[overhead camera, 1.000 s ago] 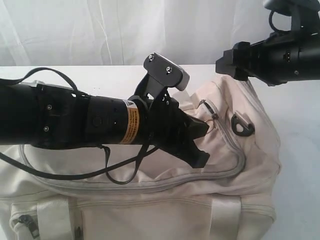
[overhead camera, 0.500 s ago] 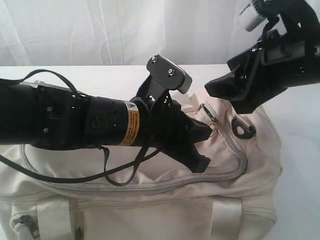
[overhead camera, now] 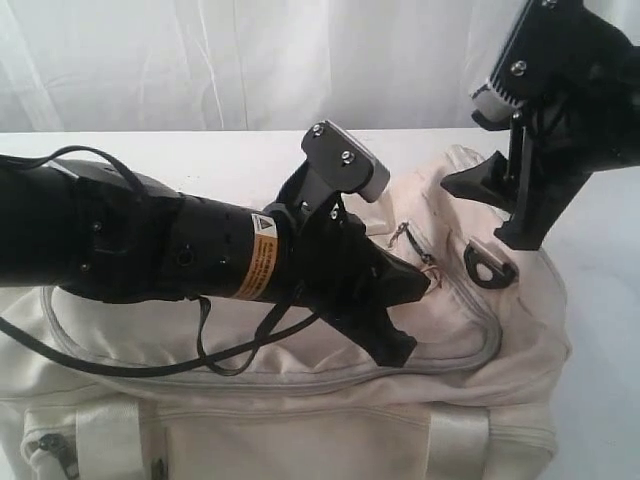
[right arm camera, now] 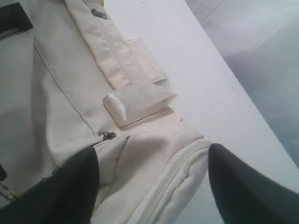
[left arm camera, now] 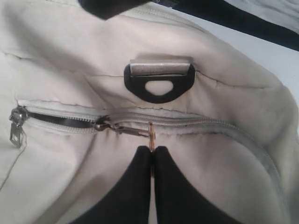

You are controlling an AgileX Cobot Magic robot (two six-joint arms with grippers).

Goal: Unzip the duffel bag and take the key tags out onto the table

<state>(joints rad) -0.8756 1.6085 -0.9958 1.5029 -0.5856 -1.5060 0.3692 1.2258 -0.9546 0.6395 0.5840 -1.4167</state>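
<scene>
Gripper at right (overhead camera: 483, 212) now nose-down

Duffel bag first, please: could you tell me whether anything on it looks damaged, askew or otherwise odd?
Nothing stands out. The duffel bag is rumpled but intact; its zipper shows a short dark gap beside the pull pinched by the left gripper. No tear or spill shows.
</scene>
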